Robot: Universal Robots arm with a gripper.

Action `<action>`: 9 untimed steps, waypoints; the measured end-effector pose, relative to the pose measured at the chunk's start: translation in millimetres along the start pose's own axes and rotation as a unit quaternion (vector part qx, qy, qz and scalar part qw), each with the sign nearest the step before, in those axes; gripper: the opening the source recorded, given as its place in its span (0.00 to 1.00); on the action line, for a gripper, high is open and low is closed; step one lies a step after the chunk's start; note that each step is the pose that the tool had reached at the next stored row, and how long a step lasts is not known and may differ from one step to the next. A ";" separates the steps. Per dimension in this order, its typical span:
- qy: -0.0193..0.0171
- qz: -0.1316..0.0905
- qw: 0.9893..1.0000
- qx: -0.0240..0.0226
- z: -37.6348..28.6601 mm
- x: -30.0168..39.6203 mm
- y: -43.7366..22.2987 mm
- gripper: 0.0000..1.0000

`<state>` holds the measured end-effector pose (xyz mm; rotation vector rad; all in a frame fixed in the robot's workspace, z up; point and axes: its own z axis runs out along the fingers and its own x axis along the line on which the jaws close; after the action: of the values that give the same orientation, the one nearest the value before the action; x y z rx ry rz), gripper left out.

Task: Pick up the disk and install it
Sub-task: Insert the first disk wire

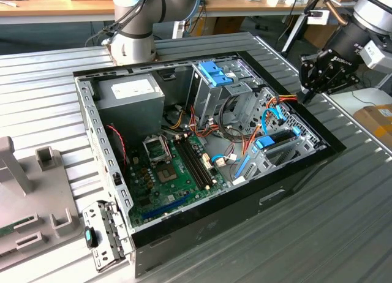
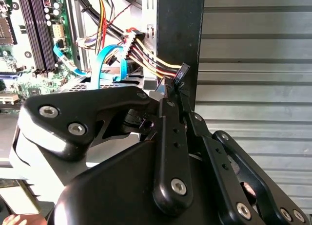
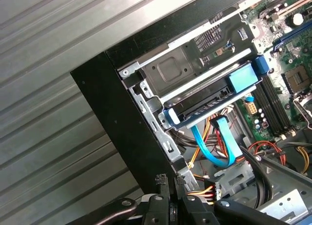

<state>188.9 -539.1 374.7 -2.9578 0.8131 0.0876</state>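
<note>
The disk (image 1: 278, 139) is a dark flat drive with blue rails and blue end tabs. It lies in the low drive bay at the front corner of the open computer case (image 1: 245, 203), on the exterior view's right. The first wrist view looks down on the disk (image 3: 202, 102), which sits level in its metal bay. My gripper (image 1: 304, 93) hovers over the case's black rim, apart from the disk. In the second wrist view the gripper (image 2: 176, 88) has its fingers drawn together on a black cable plug (image 2: 181, 72), held at the tips.
A tall silver drive cage (image 1: 214, 90) topped by a blue clip stands behind the bay. Blue cables (image 3: 214, 147) and coloured power wires (image 2: 146, 57) run beside the disk. The motherboard (image 1: 174, 173) fills the case floor. A grey fixture (image 1: 30, 197) stands on the ribbed table (image 1: 343, 209).
</note>
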 end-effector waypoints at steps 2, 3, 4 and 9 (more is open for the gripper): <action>0.001 0.000 1.000 0.001 0.1 -2.6 1.5 0.16; 0.002 0.000 1.000 0.001 0.3 -5.8 3.4 0.16; 0.002 0.000 1.000 0.001 0.3 -7.5 4.4 0.16; 0.003 0.001 1.000 0.002 0.8 -18.4 11.0 0.16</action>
<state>167.5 -539.1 374.7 -2.9548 0.8168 0.0781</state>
